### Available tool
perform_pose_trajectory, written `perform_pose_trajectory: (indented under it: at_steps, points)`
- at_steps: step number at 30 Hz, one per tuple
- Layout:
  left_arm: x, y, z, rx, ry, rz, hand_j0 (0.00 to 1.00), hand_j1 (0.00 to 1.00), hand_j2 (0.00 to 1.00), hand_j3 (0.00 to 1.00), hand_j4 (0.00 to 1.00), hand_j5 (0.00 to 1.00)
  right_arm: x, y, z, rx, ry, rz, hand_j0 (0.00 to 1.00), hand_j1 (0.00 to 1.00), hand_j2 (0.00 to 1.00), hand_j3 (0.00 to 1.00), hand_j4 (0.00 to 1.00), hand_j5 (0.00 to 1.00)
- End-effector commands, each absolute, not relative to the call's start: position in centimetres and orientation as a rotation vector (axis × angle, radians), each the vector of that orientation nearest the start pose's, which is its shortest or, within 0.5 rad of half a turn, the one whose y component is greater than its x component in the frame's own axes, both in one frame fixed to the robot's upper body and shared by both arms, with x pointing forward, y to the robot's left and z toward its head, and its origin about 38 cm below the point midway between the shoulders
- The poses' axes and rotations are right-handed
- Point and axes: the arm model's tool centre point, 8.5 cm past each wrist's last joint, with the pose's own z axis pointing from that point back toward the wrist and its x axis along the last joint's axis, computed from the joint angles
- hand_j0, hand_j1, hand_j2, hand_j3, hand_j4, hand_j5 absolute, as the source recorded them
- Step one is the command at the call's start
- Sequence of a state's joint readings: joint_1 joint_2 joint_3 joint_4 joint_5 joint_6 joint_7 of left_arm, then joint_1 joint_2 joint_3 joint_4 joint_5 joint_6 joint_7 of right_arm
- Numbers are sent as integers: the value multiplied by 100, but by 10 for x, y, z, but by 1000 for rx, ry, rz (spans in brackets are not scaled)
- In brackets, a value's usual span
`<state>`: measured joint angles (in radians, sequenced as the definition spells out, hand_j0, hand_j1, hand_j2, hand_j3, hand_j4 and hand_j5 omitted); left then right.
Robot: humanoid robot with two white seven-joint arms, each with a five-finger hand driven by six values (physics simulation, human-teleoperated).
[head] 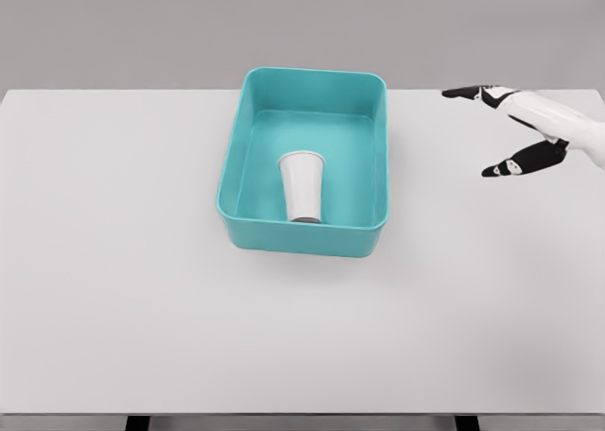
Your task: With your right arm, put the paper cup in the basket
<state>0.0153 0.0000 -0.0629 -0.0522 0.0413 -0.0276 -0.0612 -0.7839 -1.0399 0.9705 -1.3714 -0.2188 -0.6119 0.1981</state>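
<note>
A white paper cup (303, 186) lies on its side inside the teal basket (236, 147), its base pointing toward the near wall. The basket stands on the white table, a little behind its middle. My right hand (492, 133) hovers at the right edge of the view, well to the right of the basket and apart from it. Its fingers (509, 163) are spread and hold nothing. The left arm does not show.
The white table (113, 289) spans the whole view, with its far edge behind the basket and its front edge near the bottom. Nothing else stands on it.
</note>
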Motion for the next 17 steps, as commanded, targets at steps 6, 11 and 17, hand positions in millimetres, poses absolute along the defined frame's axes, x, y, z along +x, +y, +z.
perform_pose_trajectory:
  at_steps: [6, 11, 17]
  points:
    - [11, 265, -263, 23, -63, -26, 100, 100, 100, 100, 100, 100, 428, -354, 232, -218, -1647, 1630, 100, 100, 100, 100, 100, 100]
    - [-6, 266, -263, 23, -31, -24, 100, 100, 100, 100, 100, 100, 428, -352, 233, -213, -1655, 1632, 100, 100, 100, 100, 100, 100]
    - [-23, 265, -263, 21, -4, -22, 100, 100, 100, 100, 100, 100, 427, -348, 232, -201, -1661, 1635, 100, 100, 100, 100, 100, 100]
